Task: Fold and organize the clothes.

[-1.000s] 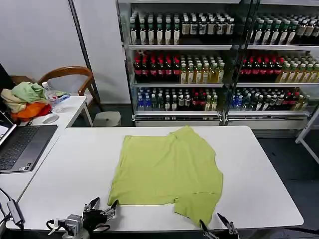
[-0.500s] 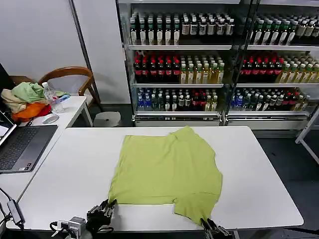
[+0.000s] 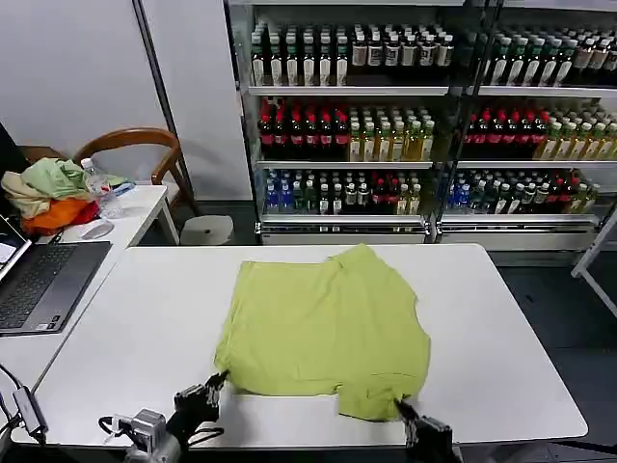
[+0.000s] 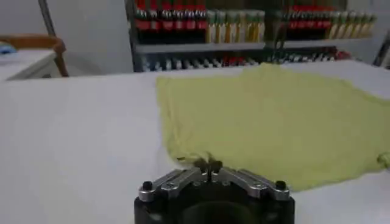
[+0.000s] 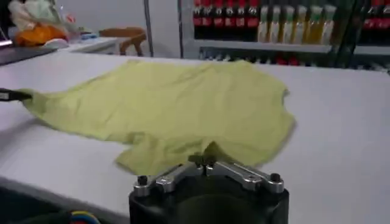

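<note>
The clothes are one lime yellow-green T-shirt [image 3: 323,323] lying partly folded on the white table [image 3: 145,328]. My left gripper [image 3: 218,380] is shut on the shirt's near left hem corner, which is lifted a little off the table. My right gripper [image 3: 403,409] is shut on the near right edge by the sleeve, and a peak of cloth rises from its tips. The left wrist view has the shirt [image 4: 274,115] stretching away from the pinched left gripper [image 4: 208,165]. From the right wrist, the shirt [image 5: 183,103] lies beyond the pinched right gripper [image 5: 204,161].
A laptop [image 3: 43,285] sits on the side desk at the left, with a mouse, a water bottle [image 3: 100,189] and a heap of garments [image 3: 53,193] behind it. A wooden chair [image 3: 145,145] and drink shelves [image 3: 415,116] stand beyond the table.
Both grippers went from open at the table's near edge to shut on the shirt's near hem. The near edge has drawn inward and lifted slightly.
</note>
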